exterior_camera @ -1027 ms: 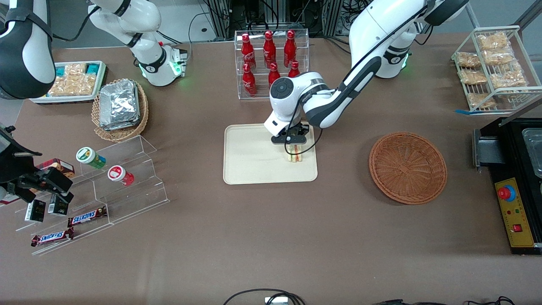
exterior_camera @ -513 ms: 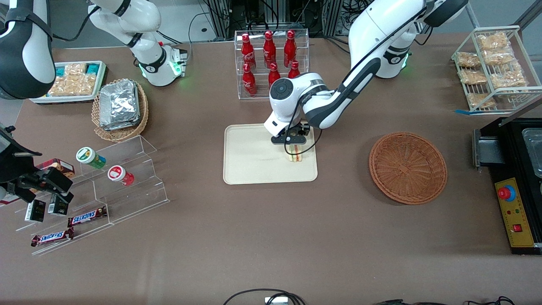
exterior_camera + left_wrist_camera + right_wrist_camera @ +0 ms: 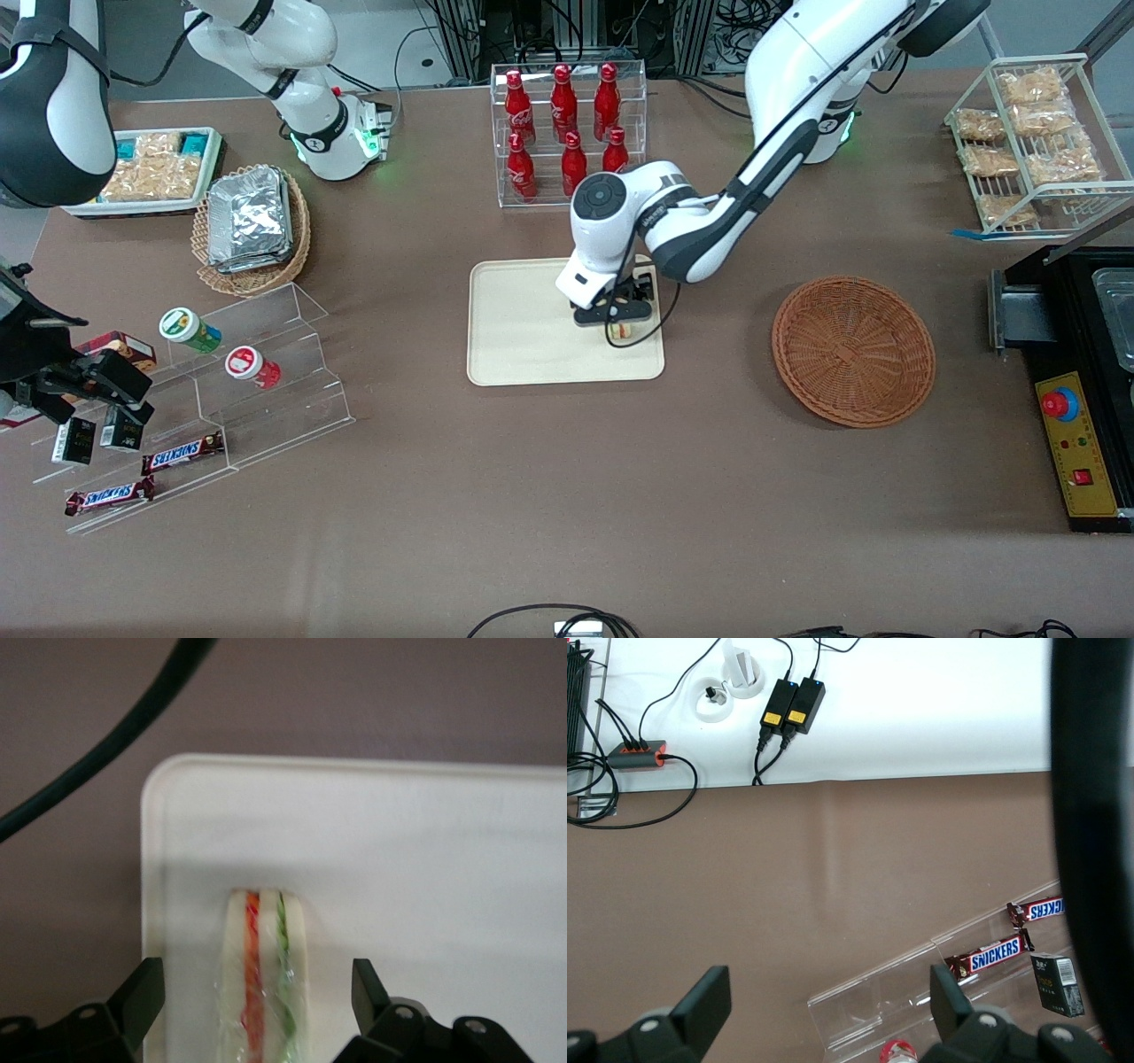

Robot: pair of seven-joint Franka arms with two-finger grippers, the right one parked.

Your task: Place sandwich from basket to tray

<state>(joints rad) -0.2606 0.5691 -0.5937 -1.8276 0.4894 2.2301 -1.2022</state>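
The sandwich point(image 3: 625, 330), a wrapped wedge with red and green filling lines, lies on the cream tray point(image 3: 523, 328) near its edge toward the working arm. In the front view the wrist covers most of it. My gripper point(image 3: 617, 314) hangs just above it. In the left wrist view the gripper point(image 3: 255, 981) is open, its two black fingertips point(image 3: 144, 985) standing apart on either side of the sandwich point(image 3: 263, 983) without touching it, on the tray point(image 3: 425, 868). The reddish-brown basket point(image 3: 853, 350) sits empty toward the working arm's end.
A clear rack of red cola bottles point(image 3: 567, 133) stands just past the tray, farther from the camera. A tan basket of foil packets point(image 3: 252, 226) and an acrylic stand point(image 3: 230, 381) lie toward the parked arm's end. A wire snack rack point(image 3: 1032, 142) and a black machine point(image 3: 1081, 372) lie toward the working arm's end.
The wrist has risen and shifted slightly nearer the camera, now covering more of the sandwich. The sandwich stays in the same spot on the tray.
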